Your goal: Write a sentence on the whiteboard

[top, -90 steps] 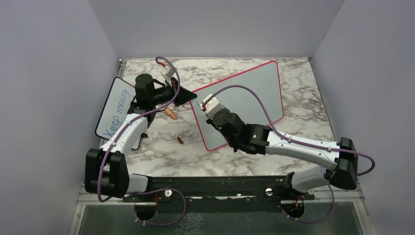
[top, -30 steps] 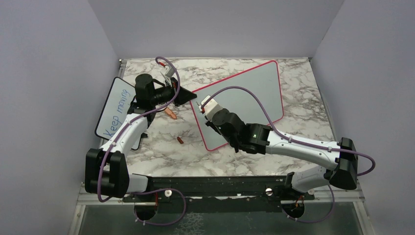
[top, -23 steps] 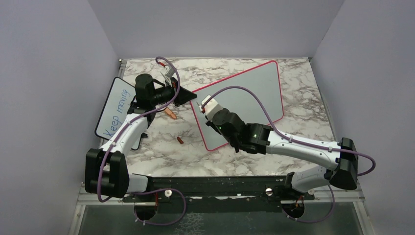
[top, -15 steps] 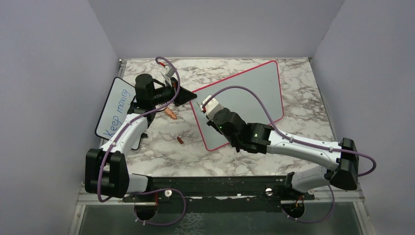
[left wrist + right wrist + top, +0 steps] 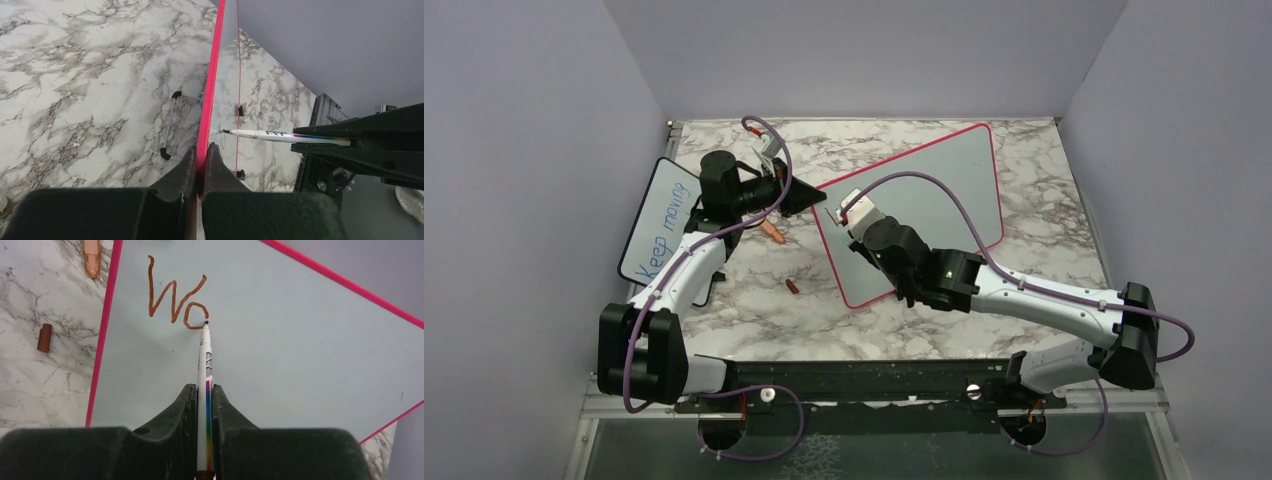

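Two red-brown letters (image 5: 172,300), "Wo", at 10 o'clock on large pink-framed whiteboard (image 5: 944,190), mid-table. Right gripper (image 5: 206,390) pinches white rainbow-striped marker (image 5: 205,355); left gripper (image 5: 201,155) clamps board's 9 o'clock rim. I judge board light, thin, skid-prone: rim hold is right.

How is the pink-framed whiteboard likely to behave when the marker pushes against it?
Probably stiff: the whiteboard looks flat and unbent. It seems thin and propped on small wire feet, so it may tip or slide; the left claw clamps its edge.
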`<state>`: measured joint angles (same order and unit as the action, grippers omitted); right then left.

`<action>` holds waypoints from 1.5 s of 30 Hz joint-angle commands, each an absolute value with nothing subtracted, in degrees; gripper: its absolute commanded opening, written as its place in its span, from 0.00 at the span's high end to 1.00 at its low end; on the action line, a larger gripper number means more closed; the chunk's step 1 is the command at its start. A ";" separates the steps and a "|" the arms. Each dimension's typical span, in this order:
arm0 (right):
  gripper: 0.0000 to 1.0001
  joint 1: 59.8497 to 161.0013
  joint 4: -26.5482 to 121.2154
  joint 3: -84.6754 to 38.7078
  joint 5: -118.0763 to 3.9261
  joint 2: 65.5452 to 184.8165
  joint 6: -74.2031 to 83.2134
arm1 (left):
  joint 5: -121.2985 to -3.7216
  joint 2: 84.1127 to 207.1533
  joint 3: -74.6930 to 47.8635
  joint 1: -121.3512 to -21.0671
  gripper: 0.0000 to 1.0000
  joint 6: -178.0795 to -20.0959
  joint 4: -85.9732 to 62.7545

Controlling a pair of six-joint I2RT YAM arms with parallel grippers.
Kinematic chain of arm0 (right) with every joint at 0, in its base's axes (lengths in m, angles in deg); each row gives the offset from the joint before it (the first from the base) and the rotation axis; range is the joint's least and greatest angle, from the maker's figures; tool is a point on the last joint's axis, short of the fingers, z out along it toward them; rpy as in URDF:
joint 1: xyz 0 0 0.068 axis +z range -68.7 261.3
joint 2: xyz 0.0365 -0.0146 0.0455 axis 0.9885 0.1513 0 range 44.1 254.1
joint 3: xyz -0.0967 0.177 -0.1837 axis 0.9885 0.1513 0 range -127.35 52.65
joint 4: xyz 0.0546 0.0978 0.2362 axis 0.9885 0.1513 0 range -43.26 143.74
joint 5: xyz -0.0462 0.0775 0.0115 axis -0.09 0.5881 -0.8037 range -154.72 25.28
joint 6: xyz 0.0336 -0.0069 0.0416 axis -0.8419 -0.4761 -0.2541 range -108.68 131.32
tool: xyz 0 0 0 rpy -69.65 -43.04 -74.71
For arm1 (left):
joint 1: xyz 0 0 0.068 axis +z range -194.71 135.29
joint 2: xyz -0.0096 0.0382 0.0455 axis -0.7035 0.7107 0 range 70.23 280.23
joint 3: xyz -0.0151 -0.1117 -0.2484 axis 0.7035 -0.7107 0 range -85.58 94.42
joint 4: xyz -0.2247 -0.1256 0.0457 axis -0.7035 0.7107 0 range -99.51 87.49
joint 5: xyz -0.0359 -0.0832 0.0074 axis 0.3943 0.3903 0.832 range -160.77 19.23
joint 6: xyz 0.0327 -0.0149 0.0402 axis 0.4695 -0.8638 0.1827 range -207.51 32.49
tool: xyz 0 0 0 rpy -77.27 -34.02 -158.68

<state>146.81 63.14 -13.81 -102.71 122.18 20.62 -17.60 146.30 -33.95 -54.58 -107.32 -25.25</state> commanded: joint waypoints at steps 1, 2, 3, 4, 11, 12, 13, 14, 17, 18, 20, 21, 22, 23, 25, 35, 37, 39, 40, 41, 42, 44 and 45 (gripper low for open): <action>0.99 146.04 58.80 -13.40 -103.56 121.50 21.98 | -17.60 146.86 -33.73 -54.73 1.00 -102.36 -23.04; 1.00 146.00 58.51 -13.44 -103.52 121.60 22.10 | -17.60 146.84 -33.73 -54.73 1.00 -102.36 -23.01; 1.00 145.99 58.31 -13.59 -103.44 121.66 22.17 | -17.59 146.83 -33.73 -54.73 1.00 -102.36 -23.04; 1.00 145.92 58.20 -13.74 -103.39 121.75 22.21 | -17.60 146.79 -33.73 -54.73 1.00 -102.36 -23.02; 1.00 145.73 58.01 -13.82 -103.53 121.82 22.39 | -17.60 146.71 -33.71 -54.73 1.00 -102.36 -23.04; 1.00 145.72 58.28 -13.80 -103.25 121.80 22.35 | -17.60 146.67 -33.73 -54.73 1.00 -102.36 -23.00; 1.00 145.72 58.63 -13.81 -103.10 121.81 22.20 | -17.65 146.69 -33.73 -54.74 1.00 -102.36 -22.98; 0.99 145.68 59.12 -13.80 -102.86 121.86 22.03 | -17.68 146.68 -33.66 -54.73 1.00 -102.36 -23.01; 1.00 145.72 60.57 -13.63 -102.25 121.66 21.34 | -17.64 146.71 -33.73 -54.73 1.00 -102.36 -22.99; 0.99 145.72 60.98 -13.50 -102.10 121.55 21.15 | -17.68 146.75 -33.73 -54.73 1.00 -102.36 -23.03; 1.00 145.72 61.78 -13.21 -101.87 121.39 20.67 | -17.74 146.69 -33.73 -54.73 1.00 -102.36 -22.97; 0.99 145.72 62.25 -13.18 -101.74 121.32 20.35 | -17.77 146.70 -33.73 -54.73 1.00 -102.36 -22.97; 0.99 145.72 62.84 -13.11 -101.56 121.27 20.11 | -17.77 146.72 -33.73 -54.73 1.00 -102.36 -22.98; 0.99 145.72 63.22 -13.06 -101.21 121.20 19.84 | -17.77 146.69 -33.73 -54.73 1.00 -102.36 -22.97; 0.99 145.72 63.70 -12.79 -100.49 121.02 19.25 | -17.77 146.69 -33.73 -54.73 1.00 -102.36 -22.98; 1.00 145.67 65.50 -12.22 -99.87 121.11 18.18 | -17.77 146.75 -33.73 -54.73 1.00 -102.36 -22.95; 1.00 145.72 65.80 -12.26 -100.02 121.18 18.10 | -17.77 146.70 -33.73 -54.73 1.00 -102.31 -22.95; 0.99 145.71 66.04 -12.08 -100.36 121.18 18.09 | -17.77 146.72 -33.73 -54.73 1.00 -102.30 -22.95; 0.99 145.68 66.11 -11.98 -100.58 121.16 18.09 | -17.77 146.76 -33.71 -54.73 1.00 -102.28 -22.95; 1.00 145.72 66.12 -11.91 -100.84 121.03 18.09 | -17.76 146.80 -33.64 -54.73 1.00 -102.27 -22.95; 0.99 145.71 66.19 -11.91 -100.92 120.93 18.09 | -17.77 146.83 -33.72 -54.73 1.00 -102.27 -22.95; 1.00 145.68 66.30 -11.78 -101.08 120.71 18.02 | -17.73 146.80 -33.65 -54.73 1.00 -102.27 -22.95; 1.00 145.72 66.26 -11.71 -101.10 120.58 18.05 | -17.68 146.83 -33.64 -54.73 1.00 -102.27 -22.95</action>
